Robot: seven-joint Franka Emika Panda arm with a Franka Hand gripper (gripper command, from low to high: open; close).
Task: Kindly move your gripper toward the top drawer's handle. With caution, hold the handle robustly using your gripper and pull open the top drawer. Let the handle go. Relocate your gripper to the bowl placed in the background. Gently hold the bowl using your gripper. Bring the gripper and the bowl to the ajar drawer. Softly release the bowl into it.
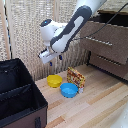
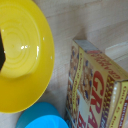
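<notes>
Directly under the jaws [image 1: 51, 60], which are open, lies the yellow bowl [image 1: 54, 80].

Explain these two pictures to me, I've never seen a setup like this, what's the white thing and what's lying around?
The white thing is a robot arm; its small claw, the gripper, hangs above a yellow bowl and holds nothing. It is open. One picture is from a camera off the arm. The other is from a camera on the wrist, looking down at the same bowl. On the wooden table also sit a blue bowl and a cereal box. A black fabric box and a brown dresser stand nearby.
</notes>
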